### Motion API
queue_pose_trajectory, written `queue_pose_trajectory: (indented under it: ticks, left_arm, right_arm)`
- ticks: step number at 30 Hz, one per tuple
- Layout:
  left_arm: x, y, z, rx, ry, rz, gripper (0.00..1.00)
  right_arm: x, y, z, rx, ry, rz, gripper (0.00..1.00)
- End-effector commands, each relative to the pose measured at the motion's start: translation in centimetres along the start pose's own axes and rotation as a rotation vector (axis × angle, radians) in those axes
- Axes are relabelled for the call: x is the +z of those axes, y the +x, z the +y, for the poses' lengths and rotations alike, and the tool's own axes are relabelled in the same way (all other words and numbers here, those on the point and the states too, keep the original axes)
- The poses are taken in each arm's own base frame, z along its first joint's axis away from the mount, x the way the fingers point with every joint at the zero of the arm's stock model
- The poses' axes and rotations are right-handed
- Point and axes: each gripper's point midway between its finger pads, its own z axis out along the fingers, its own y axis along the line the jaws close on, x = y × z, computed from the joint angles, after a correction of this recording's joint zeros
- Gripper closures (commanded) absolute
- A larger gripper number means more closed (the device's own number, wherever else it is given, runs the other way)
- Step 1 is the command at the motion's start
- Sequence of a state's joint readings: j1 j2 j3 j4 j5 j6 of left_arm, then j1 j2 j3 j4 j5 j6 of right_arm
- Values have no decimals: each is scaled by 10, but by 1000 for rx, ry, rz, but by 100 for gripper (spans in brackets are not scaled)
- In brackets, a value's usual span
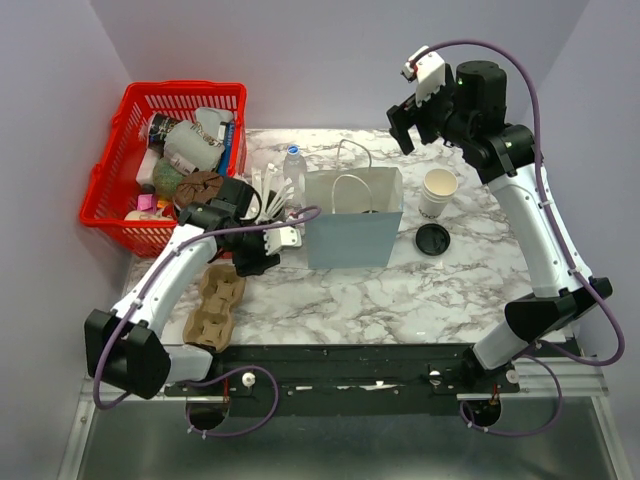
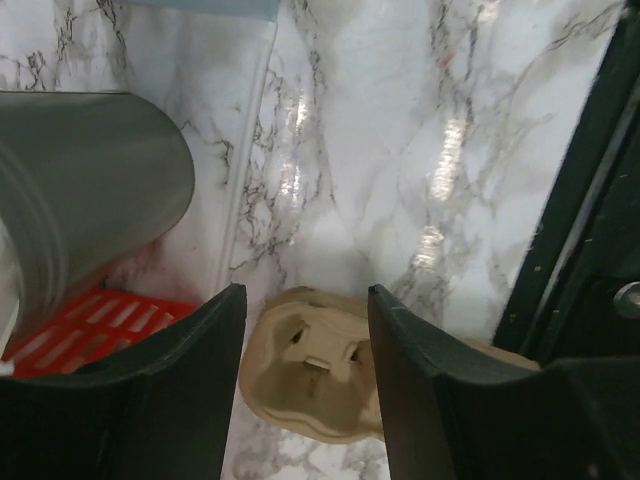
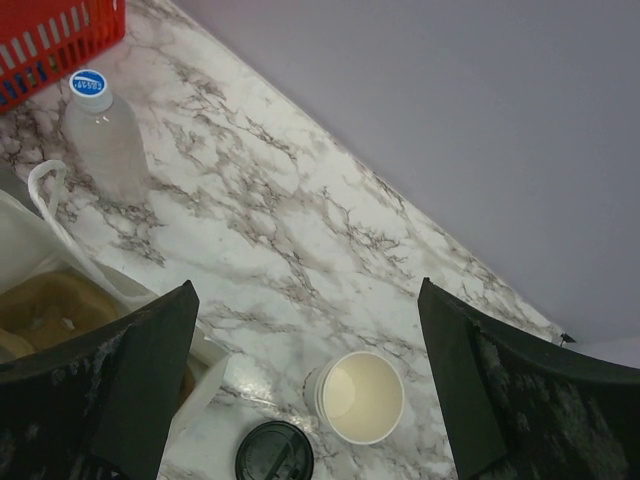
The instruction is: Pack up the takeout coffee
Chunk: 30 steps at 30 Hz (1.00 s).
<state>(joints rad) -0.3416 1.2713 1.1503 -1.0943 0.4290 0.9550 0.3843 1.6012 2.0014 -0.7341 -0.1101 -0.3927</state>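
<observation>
Cup (image 1: 438,188) upright on tabletop (image 1: 400,290), just right of bag (image 1: 355,225). Lid (image 1: 432,238) off, beside cup: capping likely due first. Right jaws wide, high above cup for clear descent. Left jaws apart, empty, near carrier (image 1: 215,300).

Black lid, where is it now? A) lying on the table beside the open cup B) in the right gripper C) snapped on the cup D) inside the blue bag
A: the black lid lies flat on the marble table next to the uncovered paper cup.
</observation>
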Motion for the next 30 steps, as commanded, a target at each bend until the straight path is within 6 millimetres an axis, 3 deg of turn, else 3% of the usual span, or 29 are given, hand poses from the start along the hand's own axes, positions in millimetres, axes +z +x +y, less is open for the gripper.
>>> queue_pose_trajectory:
  ticks: [1,6,19,30]
  left_arm:
    - [21,6,28,198,-53,19,39]
    - [46,7,33,327,-20,-20,39]
    - [107,18,41,365,108,9,46]
    - [132,26,47,379,146,72,54]
  right_arm:
    - [-7,1,4,16,-17,-3,0]
    - [-13,3,4,12,-12,-1,0]
    - [-24,4,0,-2,17,1,0]
    - [-24,5,-1,-6,24,4,0]
